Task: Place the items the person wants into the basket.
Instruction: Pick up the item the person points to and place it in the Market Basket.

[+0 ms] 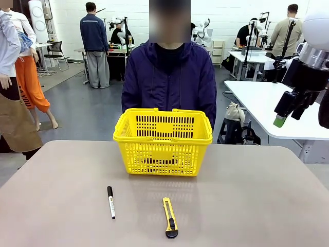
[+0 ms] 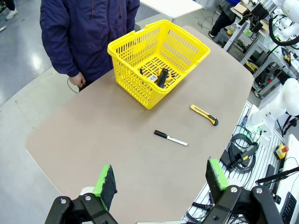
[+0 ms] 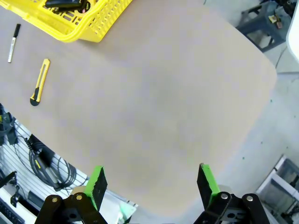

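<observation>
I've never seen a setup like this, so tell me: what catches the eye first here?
The bright yellow basket at the far side of the table, right in front of a person in a dark jacket. Nearer lie a white marker and a yellow utility knife. On the right, a pincer hangs high above the table.
</observation>
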Robot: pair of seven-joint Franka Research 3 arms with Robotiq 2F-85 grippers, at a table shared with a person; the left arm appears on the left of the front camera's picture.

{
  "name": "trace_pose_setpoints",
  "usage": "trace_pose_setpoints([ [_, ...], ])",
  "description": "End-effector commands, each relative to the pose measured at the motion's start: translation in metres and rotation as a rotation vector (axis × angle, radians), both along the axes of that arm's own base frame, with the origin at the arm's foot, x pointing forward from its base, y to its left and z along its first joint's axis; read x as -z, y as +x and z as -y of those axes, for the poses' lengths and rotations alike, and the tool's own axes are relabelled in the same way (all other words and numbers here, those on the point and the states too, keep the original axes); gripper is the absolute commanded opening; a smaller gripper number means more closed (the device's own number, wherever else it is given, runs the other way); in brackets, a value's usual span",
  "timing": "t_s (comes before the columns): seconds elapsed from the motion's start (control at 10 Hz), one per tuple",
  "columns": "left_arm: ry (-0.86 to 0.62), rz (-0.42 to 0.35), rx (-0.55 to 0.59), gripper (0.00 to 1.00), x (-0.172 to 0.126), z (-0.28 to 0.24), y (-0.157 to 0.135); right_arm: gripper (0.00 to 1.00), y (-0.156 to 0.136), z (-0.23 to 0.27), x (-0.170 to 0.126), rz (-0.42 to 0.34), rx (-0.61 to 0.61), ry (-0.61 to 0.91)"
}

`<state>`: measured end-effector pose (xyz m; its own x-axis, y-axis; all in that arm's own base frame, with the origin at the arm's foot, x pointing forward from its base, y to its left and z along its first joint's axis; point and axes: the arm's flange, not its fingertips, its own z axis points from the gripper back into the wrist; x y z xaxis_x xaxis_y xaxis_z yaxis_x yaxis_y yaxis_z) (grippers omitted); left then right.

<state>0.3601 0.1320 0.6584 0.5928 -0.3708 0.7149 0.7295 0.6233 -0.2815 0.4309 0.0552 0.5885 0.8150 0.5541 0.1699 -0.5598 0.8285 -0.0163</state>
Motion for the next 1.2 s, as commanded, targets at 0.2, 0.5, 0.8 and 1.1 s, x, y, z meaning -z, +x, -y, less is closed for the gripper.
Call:
trace_pose_setpoints([
  [0.2,-0.013,0.012,0.014,1.00,0.000,0.000,-0.001,1.00,-0.010,0.072,-0.032,-0.011,-0.184,0.329],
  [0.5,-0.013,0.012,0.014,1.00,0.000,0.000,-0.001,1.00,-0.019,0.178,-0.056,0.042,-0.215,0.833],
  [0.8,-0.013,0.012,0.014,1.00,0.000,0.000,-0.001,1.00,-0.044,0.256,-0.059,0.243,-0.484,0.975],
  [1.1,-0.013,0.012,0.014,1.00,0.000,0.000,-0.001,1.00,-0.071,0.273,-0.046,0.303,-0.452,0.917],
])
